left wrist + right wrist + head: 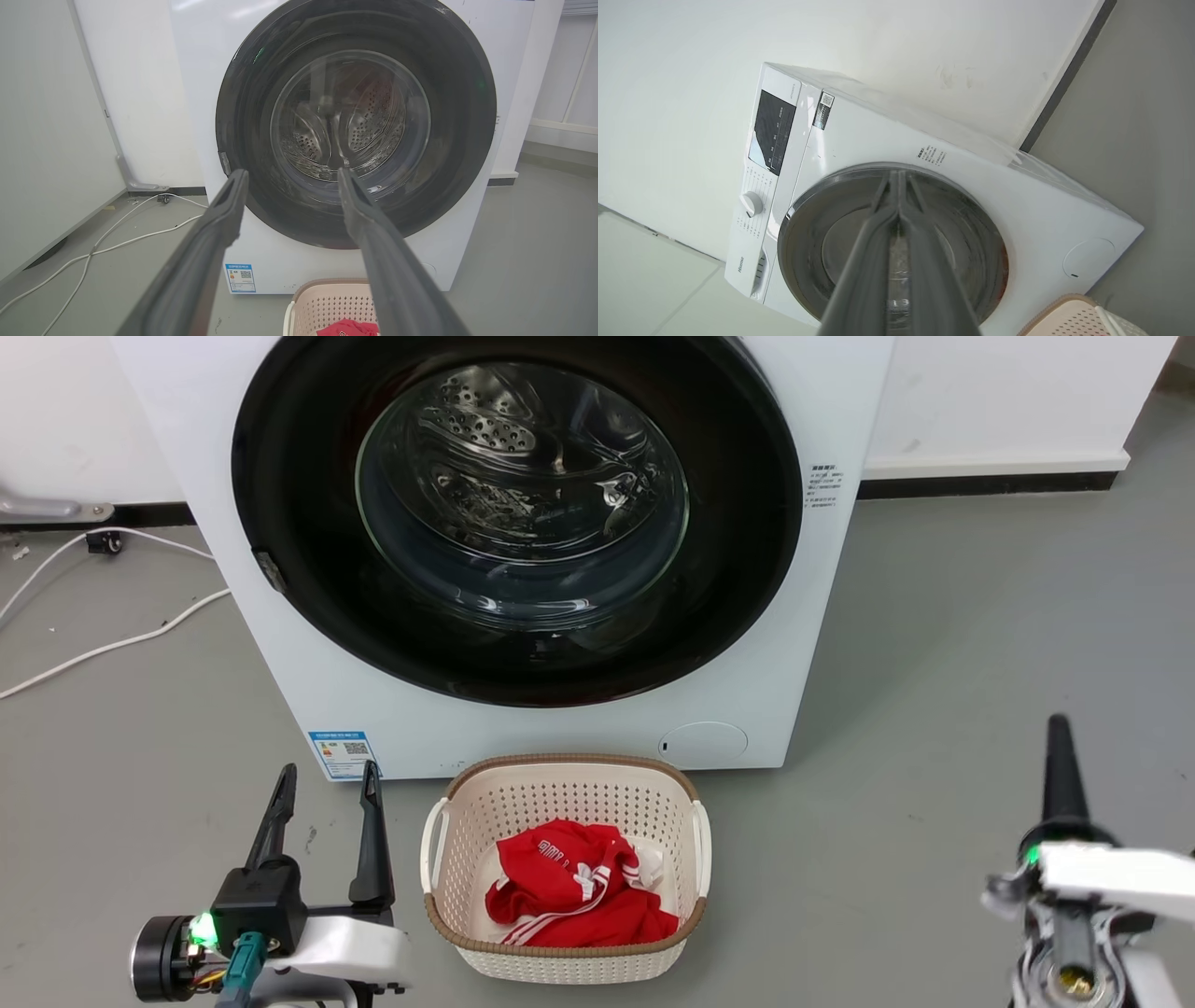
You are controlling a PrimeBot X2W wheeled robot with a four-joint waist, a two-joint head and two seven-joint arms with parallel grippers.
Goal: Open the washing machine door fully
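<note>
Door [516, 513] looks shut: black ring flush w/ the white front of the machine [822, 644], no gap at its rim in any view. So nothing of the job is done yet, I'd say. The whole swing is left: catch the rim, pull, take it all the way round. Small metal tab [271, 571] on the door's left rim, prob. the latch side.

Machine stands on the floor against the wall. Basket [560, 767] sits on the floor just in front of it, a red top [569, 887] inside. White cables [93, 644] trail over the floor by the machine's left side.

Left gripper [329, 770] hangs low, off the basket's left, well clear of the door, fingers spread wide, nothing between them. From its wrist cam the left gripper [290, 173] points straight at the door's lower half. Right gripper [1057, 728] is out to the right over bare floor, fingers pressed together, empty; its wrist cam has the right gripper [896, 175] lined up on the door too.

Writing: "Hisense" [740, 263] on the strip by the dial [751, 204]. Blue sticker [343, 753] at the front's lower left corner has a QR code, text too small. Small print block [823, 485] beside the door's right rim, unreadable. Another QR label [825, 100] near the dark display [773, 133]; display text illegible.
</note>
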